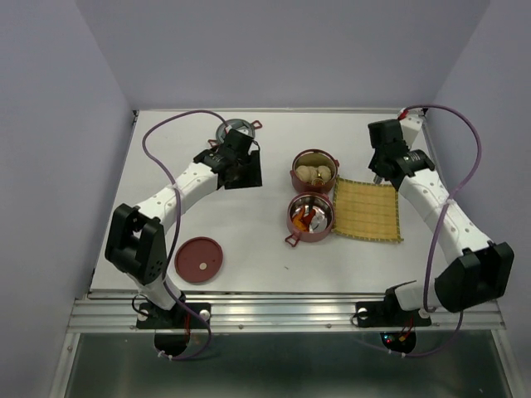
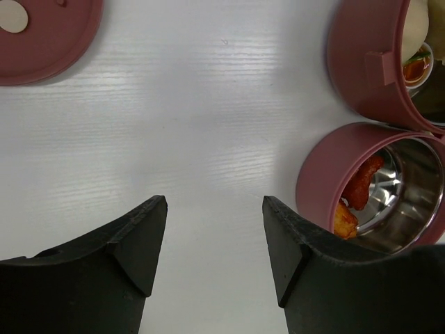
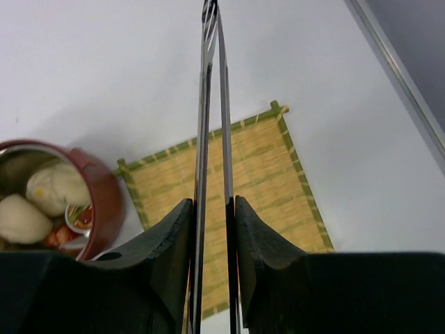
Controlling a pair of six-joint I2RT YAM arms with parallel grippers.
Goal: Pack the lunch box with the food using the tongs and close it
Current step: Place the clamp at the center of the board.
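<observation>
right gripper [image 3: 212,205] clenches long thin silver metal tongs [image 3: 211,104] — narrow hold, they could pivot loose; left gripper [image 2: 214,202], at ten o'clock, released — empty.

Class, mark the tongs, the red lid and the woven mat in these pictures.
tongs [image 3: 205,83], right wrist view, on one metal arm
red lid [image 1: 199,254], top external view, on its flat top
woven mat [image 1: 367,210], top external view, at its middle

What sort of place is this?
Likely a robot test booth: plain lilac walls around a white table, two black-and-white arms bolted on, toy food in round dark-red steel-lined bowls.
</observation>
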